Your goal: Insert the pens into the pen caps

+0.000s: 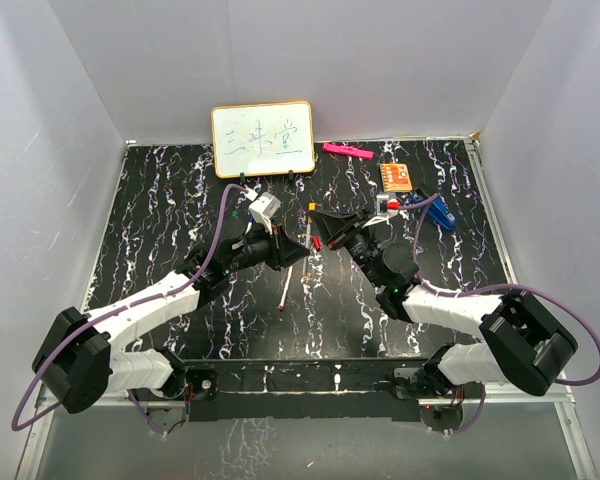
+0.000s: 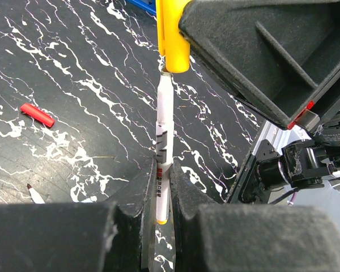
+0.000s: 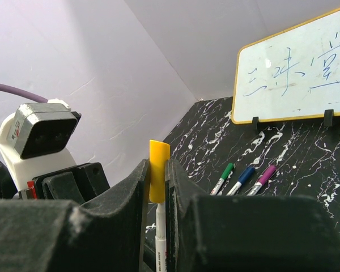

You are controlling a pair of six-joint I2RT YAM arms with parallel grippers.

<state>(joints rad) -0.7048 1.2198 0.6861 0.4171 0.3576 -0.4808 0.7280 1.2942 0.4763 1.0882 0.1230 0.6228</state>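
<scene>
Fingers [image 2: 124, 226] of the left gripper [image 2: 162, 184] are clenched on the lower barrel of a white pen [image 2: 164, 124]. The right gripper [image 3: 157, 173] grasps the yellow cap [image 3: 158, 153], whose mouth meets the pen's upper end. A red cap [image 2: 37, 115] lies on the table [image 2: 73, 56] right of the held pen. A loose red-tipped pen [image 1: 284, 293] lies nearer the arm bases. Green, blue and purple capped pens [image 3: 243, 178] lie before the whiteboard [image 3: 294, 79]. In the left wrist view, the right gripper's body blocks the table beyond.
</scene>
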